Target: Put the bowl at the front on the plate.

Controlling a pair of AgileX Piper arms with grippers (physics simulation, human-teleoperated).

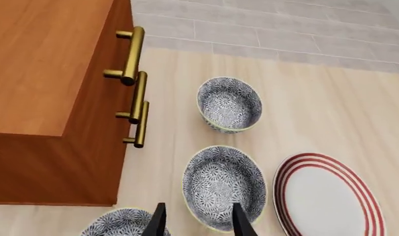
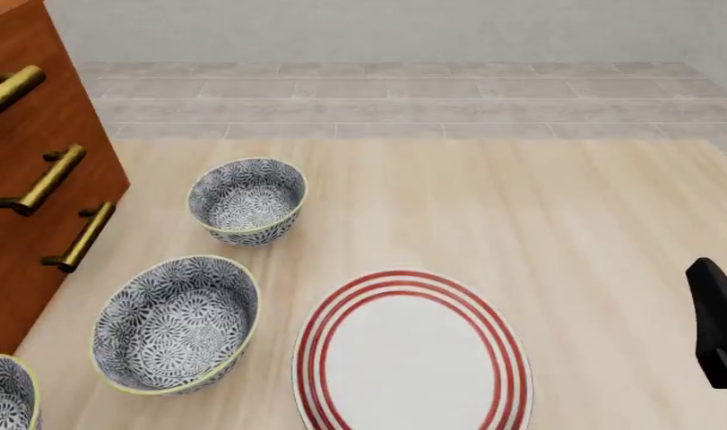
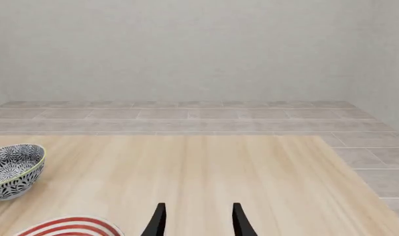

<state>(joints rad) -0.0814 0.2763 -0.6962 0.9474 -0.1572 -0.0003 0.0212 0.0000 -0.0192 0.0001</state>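
Nearest my front camera, the bowl (image 2: 2,394) sits at the tabletop (image 2: 555,233) edge left of the plate (image 2: 411,354), my left hand (image 1: 198,221) poised open above, my right hand (image 3: 198,221) open too.

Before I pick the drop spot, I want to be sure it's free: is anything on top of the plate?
Nothing rests on the plate; its white centre is bare. Its near edge is cut off in the front view, so that strip is unseen. The nearest visible bowl sits beside it, apart.
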